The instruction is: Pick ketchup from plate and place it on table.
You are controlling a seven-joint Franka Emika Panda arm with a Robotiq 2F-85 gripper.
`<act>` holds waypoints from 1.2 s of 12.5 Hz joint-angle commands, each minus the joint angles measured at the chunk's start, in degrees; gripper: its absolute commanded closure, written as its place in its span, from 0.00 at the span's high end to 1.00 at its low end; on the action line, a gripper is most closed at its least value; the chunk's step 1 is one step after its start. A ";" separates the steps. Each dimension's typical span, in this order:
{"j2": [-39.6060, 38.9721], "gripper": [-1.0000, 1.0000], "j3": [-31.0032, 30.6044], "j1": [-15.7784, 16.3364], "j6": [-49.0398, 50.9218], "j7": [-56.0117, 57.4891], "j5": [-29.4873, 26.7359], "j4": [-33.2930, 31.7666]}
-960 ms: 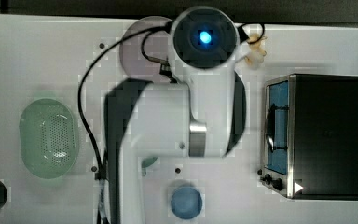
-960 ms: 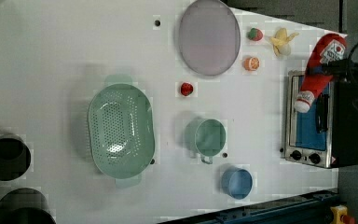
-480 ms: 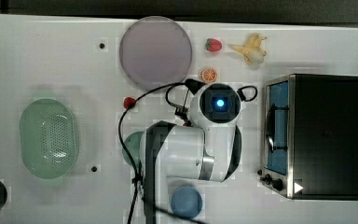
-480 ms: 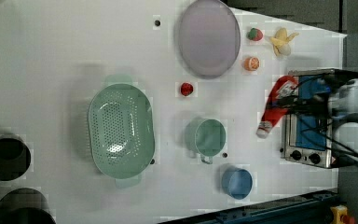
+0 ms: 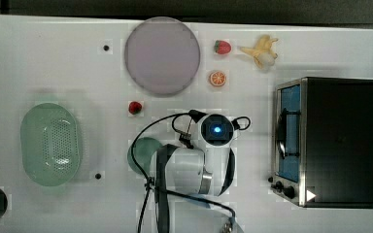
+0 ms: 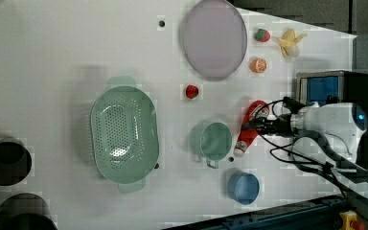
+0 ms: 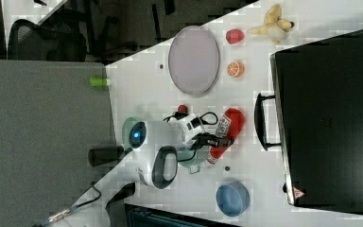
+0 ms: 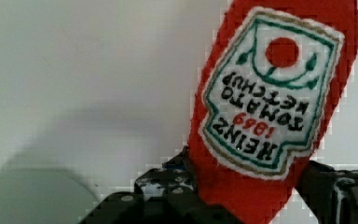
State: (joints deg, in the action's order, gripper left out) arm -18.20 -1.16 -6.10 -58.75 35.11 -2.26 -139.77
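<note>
The black two-fingered gripper is clamped on the small red soft ketchup bottle with a white label. The bottle hangs off the large flat greyish-mauve plate, over bare white table. In the left view its long axis slants, cap end pointing away from the plate, beside a green cup.

A red ketchup bottle carries a white label edged in green and tan, with black and red lettering and a red circle on it. The plate is plain dull greyish-mauve. The table is white with a few small dark dots. The oval basket is pale green, perforated with small holes. The mug is pale green, the bowl blue, the oven black with a blue window.
</note>
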 commanded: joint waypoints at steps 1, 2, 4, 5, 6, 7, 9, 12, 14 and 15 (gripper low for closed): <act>1.54 0.63 -0.71 0.36 -5.55 0.86 -0.86 2.18; 1.70 0.67 -0.74 0.37 -6.58 0.88 -0.86 2.16; 2.76 0.88 -0.82 0.42 -6.66 0.87 -0.85 2.11; 3.66 0.99 -1.10 0.48 -6.74 0.79 -0.86 2.62; 5.12 1.00 -1.41 0.49 -6.39 0.00 -0.86 3.66; 6.93 1.00 -1.38 0.47 -5.00 -2.05 -0.86 4.56; 11.37 1.00 -1.40 0.49 1.42 -8.04 -0.86 6.72; 17.84 1.00 -1.49 0.63 15.09 -21.12 -0.85 12.34; 20.95 1.00 -1.50 0.82 25.74 -29.81 -0.84 17.26; 21.96 1.00 -1.56 1.05 30.21 -32.89 -0.78 20.16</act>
State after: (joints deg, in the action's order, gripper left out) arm 2.73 -2.49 -5.55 -29.18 12.16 -2.78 -121.64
